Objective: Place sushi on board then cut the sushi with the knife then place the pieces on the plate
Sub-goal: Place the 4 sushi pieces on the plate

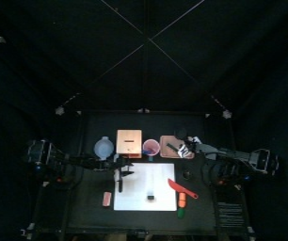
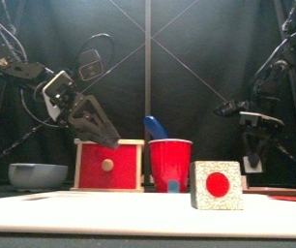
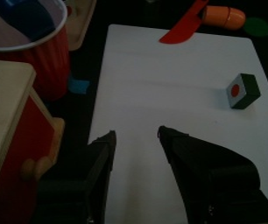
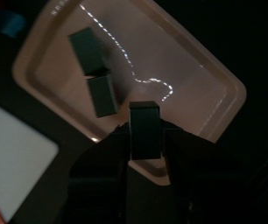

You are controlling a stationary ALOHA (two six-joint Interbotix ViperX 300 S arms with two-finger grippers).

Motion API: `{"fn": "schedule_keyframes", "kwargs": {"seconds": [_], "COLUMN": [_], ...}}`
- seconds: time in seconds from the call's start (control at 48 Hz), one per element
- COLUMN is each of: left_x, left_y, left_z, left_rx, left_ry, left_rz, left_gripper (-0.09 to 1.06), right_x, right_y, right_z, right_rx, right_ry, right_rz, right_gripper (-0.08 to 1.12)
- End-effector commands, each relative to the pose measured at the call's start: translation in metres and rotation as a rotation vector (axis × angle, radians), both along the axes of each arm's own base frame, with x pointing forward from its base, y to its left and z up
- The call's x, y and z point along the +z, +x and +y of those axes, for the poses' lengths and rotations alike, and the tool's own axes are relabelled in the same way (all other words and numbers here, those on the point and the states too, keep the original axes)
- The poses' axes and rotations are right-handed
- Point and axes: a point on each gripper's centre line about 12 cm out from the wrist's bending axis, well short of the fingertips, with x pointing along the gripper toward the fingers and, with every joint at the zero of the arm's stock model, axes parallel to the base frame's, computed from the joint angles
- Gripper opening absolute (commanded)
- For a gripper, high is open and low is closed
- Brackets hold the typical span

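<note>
Plating step: R gripper (image 4: 144, 140) is clamped on a sushi piece (image 4: 144, 118), hanging just inside one edge of the plate (image 4: 207, 79). 2 pieces (image 4: 102, 94) lie in it already. Last piece (image 3: 242, 90) stands on the board (image 3: 160, 79), nr its front edge. L gripper (image 3: 137, 136) hangs open & empty over the board. Next, prob.: lower, let go clear of the other 2, then fetch the last piece.

From high above we look down on the tabletop (image 1: 90, 221); from its front edge, level across the white cutting board (image 2: 112, 208). Our left wrist camera hangs close over that board, the right over the pink tray (image 4: 183, 79); three views share the sushi piece (image 3: 242, 90).
</note>
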Motion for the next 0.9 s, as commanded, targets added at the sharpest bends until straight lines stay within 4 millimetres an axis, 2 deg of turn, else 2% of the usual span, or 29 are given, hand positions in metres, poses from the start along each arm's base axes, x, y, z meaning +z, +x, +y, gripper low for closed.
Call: {"fn": "schedule_keyframes", "kwargs": {"seconds": [0.021,0.146,0.271,0.458,0.542,0.688,0.792,0.896], "left_x": [0.009,0.009,0.009,0.010,0.010,0.010,0.010,0.010], "left_y": [0.006,0.006,0.006,0.006,0.007,0.006,0.006,0.007], "left_z": [0.001,0.001,0.001,0.001,0.001,0.001,0.001,0.001], "left_rx": [0.002,0.001,0.002,0.002,0.002,0.003,0.002,0.003], "left_ry": [0.002,0.003,0.002,0.001,0.001,0.001,0.002,0.001], "left_rz": [-0.032,-0.032,-0.032,-0.035,-0.037,-0.035,-0.035,-0.037], "left_gripper": [0.82,0.82,0.82,0.82,0.82,0.82,0.82,0.82], "right_x": [-0.007,-0.020,-0.022,0.002,0.018,0.046,0.061,0.065], "right_y": [-0.001,-0.004,-0.005,-0.004,0.002,0.026,0.055,0.071], "right_z": [-0.002,-0.004,-0.004,-0.005,0.004,0.034,0.074,0.114], "right_rx": [0.001,-0.013,-0.007,-0.014,0.014,0.146,0.340,0.493], "right_ry": [0.000,0.019,0.019,-0.013,-0.026,-0.047,-0.061,-0.045], "right_rz": [-0.009,0.000,0.005,-0.022,-0.041,-0.134,-0.241,-0.314], "right_gripper": [0.61,0.67,0.76,0.82,0.82,0.82,0.82,0.82]}}
